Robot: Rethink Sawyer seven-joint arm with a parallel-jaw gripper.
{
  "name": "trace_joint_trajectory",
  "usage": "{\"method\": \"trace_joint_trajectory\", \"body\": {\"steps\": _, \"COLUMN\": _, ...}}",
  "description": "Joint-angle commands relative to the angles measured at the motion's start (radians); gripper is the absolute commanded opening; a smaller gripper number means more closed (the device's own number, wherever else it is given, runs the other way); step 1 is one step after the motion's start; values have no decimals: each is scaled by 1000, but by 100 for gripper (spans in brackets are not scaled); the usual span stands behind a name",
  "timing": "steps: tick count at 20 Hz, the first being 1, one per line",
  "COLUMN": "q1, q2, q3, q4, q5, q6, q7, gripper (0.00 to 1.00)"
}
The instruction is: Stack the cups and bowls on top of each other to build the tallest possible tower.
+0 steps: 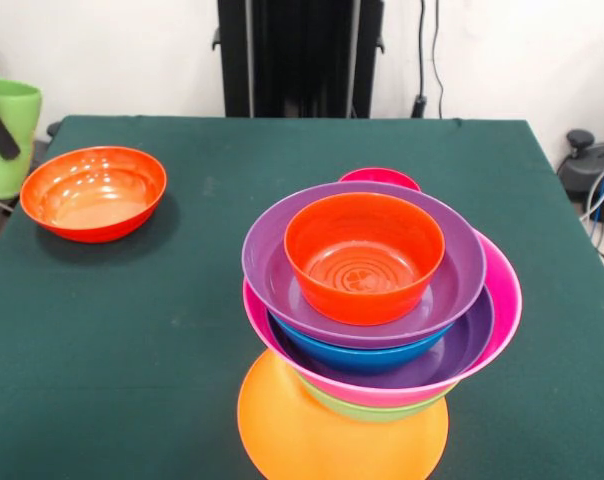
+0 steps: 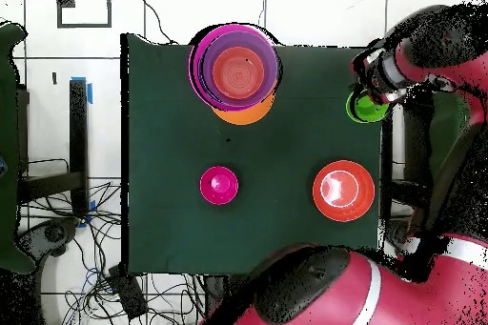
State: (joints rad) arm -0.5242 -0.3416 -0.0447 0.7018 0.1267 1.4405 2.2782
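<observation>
A: Where does the tower [image 1: 372, 330] stand?
B: Lower centre of the front view: upturned orange bowl [image 1: 332, 440], then green, pink, purple, blue, purple, red-orange on top.
A: And the gripper [image 2: 367, 88]?
B: At the table's [image 1: 182, 350] edge, upper right overhead, clasping the light-green cup [image 2: 362, 107].
A: Loose bowls?
B: A red-orange bowl [image 1: 94, 192] upper left; a small magenta bowl [image 2: 218, 185] mid-table overhead.

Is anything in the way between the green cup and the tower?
Nothing visible. The cup is at the tool past the table's edge, and only bare cloth lies between it and the tower. The red bowl sits off to the side.
</observation>
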Motion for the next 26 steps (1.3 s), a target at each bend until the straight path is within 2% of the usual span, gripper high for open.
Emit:
{"method": "trace_joint_trajectory", "body": {"steps": 1, "q1": 84, "q2": 68, "q3": 49, "q4": -98, "q5": 50, "q6": 90, "q7": 299, "gripper": 0}}
{"method": "trace_joint_trajectory", "body": {"steps": 4, "q1": 112, "q2": 17, "q3": 26, "q4": 1, "q5": 76, "q6": 31, "q7": 326, "gripper": 0}}
{"method": "trace_joint_trajectory", "body": {"steps": 9, "q1": 146, "q2": -23, "q3": 0, "q4": 69, "q5": 105, "q6": 1, "q7": 355, "gripper": 0}}
{"method": "trace_joint_trajectory", "body": {"steps": 15, "q1": 181, "q2": -35, "q3": -26, "q4": 51, "q5": 133, "q6": 32, "q7": 405, "gripper": 0}}
{"method": "trace_joint_trajectory", "body": {"steps": 20, "q1": 235, "q2": -58, "q3": -52, "q4": 43, "q5": 173, "q6": 58, "q7": 488, "gripper": 0}}
{"method": "trace_joint_trajectory", "body": {"steps": 21, "q1": 241, "q2": -56, "q3": -58, "q4": 43, "q5": 179, "q6": 53, "q7": 499, "gripper": 0}}
{"method": "trace_joint_trajectory", "body": {"steps": 22, "q1": 247, "q2": -29, "q3": -60, "q4": 1, "q5": 183, "q6": 61, "q7": 516, "gripper": 0}}
{"method": "trace_joint_trajectory", "body": {"steps": 26, "q1": 263, "q2": -4, "q3": -73, "q4": -16, "q5": 204, "q6": 35, "q7": 551, "gripper": 0}}
